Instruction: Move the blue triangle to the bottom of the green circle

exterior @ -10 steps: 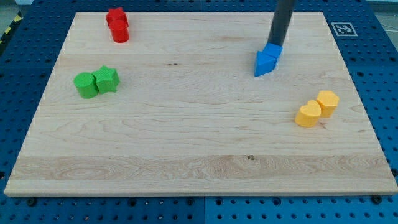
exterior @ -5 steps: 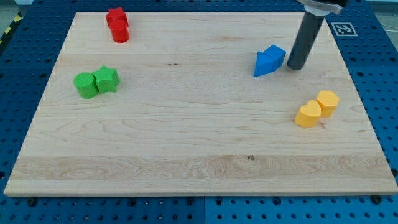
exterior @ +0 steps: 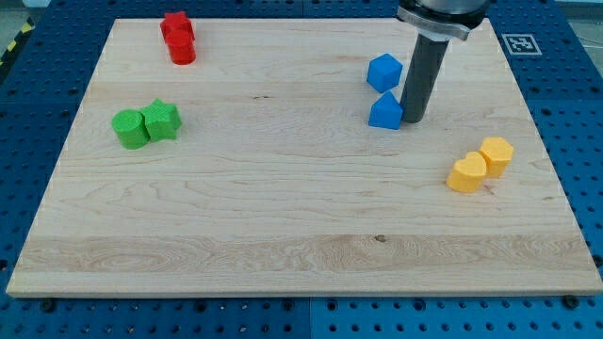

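Note:
The blue triangle (exterior: 384, 111) lies at the upper right of the wooden board (exterior: 283, 207). A second blue block (exterior: 384, 72), a cube, sits just above it, slightly apart. My tip (exterior: 411, 120) stands right against the blue triangle's right side. The green circle (exterior: 130, 129) lies at the view's left, touching a green star-like block (exterior: 162, 121) on its right. The triangle is far to the right of the green circle.
Two red blocks (exterior: 178, 38) sit together at the top left. A yellow heart-like block (exterior: 466, 173) and a yellow hexagon (exterior: 496, 154) sit together at the right. A marker tag (exterior: 520, 43) lies off the board's top right corner.
My tip moved from above the blue pair to their right, then left against the triangle. The two blue blocks have separated; the triangle slid left and down, the other block up and left.

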Controlling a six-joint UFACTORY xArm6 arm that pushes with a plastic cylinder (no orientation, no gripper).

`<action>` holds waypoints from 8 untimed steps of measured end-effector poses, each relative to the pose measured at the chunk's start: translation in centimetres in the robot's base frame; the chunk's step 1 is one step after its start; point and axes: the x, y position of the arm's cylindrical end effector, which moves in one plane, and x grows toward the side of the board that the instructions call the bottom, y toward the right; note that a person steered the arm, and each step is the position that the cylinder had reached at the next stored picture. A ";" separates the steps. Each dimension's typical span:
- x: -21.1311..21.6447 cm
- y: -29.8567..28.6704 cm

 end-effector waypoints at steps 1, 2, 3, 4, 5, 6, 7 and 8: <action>-0.9 -1.1; -2.1 -2.3; -2.1 -4.6; -2.1 -6.9; -0.4 -8.4; 0.8 -9.4; 3.7 -9.4; 6.9 -9.1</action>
